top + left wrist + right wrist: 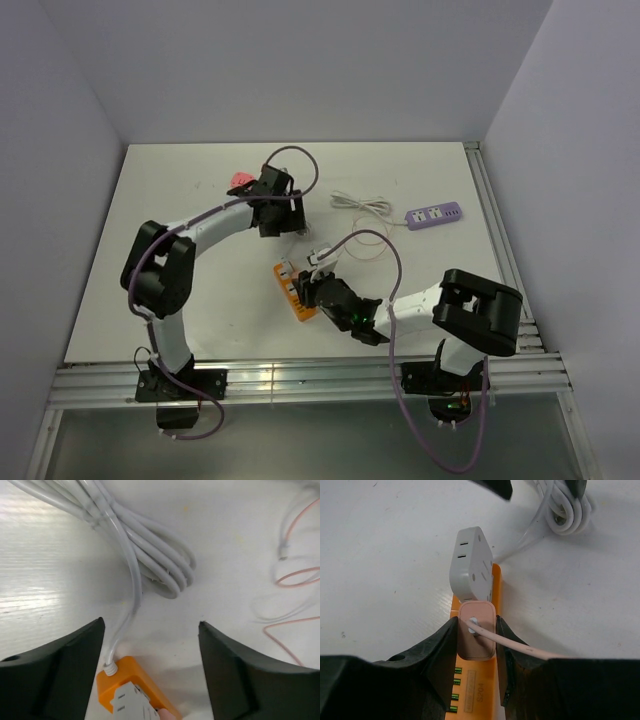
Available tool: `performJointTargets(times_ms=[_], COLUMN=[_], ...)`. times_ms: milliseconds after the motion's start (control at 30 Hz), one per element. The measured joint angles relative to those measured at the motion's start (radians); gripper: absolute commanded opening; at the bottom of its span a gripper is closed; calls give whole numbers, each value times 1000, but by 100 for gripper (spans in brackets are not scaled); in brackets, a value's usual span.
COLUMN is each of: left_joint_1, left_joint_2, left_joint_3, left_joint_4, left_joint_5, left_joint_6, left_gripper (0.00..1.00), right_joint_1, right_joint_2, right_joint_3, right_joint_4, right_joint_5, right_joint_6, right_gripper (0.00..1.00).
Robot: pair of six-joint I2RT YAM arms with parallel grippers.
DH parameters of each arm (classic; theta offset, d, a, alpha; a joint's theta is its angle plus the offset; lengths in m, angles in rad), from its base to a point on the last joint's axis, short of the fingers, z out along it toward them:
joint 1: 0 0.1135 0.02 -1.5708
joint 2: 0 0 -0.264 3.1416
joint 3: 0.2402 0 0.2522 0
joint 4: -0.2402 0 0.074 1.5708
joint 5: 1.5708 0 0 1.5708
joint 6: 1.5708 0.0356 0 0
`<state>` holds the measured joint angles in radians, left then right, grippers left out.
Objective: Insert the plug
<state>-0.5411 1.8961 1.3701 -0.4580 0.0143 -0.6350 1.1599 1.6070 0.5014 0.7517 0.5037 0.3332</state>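
At the middle of the table (180, 200), your right gripper (476, 624) was closed on the pink plug (478, 632), one finger on each side of its body. The plug was held over the orange power strip (480, 685), just beside the white adapter (470, 565) already standing in the next socket, with its thin pink lead (520, 647) running off towards the right. Whether the pins were fully home could not be told, even from the right wrist view, since the plug's own body and the fingers hid the seam.

Your left gripper (151, 622) stood with its jaws wide apart and nothing between them, over the end of the strip where the coiled white cable (160, 565) leaves it.

What was left for you, as I read it, was lining the plug up with the socket and pressing it in, if that was still to be done, then letting go and backing away.

You had a smooth white tabletop to work on, with a purple power strip (433, 215) lying well apart near the far right edge, and plain pale walls (300, 70) closing it on three sides.
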Motion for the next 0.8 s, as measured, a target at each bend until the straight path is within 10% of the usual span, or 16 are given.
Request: performJointTargets(times_ms=[233,333,433,800], left_joint_1=[49,66,72,44], left_joint_2=[-193,-327,-513,-738], left_joint_3=[21,-24,-179,-690], left_joint_4=[-51,-78,-101,-95], left_joint_5=[-122,-168,-169,48], left_joint_6=[-39,-80,-133,-265], left_gripper=[80,54,0,0], right_joint_1=[0,0,3,6], right_joint_2=[-17,-21,-21,-23], right_joint_3=[-10,-2,11,36], right_joint_4=[-8,-17,-36,-91], right_joint_5=[-9,-9,-7,-7], right_joint_6=[18,14,8,-1], right_gripper=[0,0,0,0])
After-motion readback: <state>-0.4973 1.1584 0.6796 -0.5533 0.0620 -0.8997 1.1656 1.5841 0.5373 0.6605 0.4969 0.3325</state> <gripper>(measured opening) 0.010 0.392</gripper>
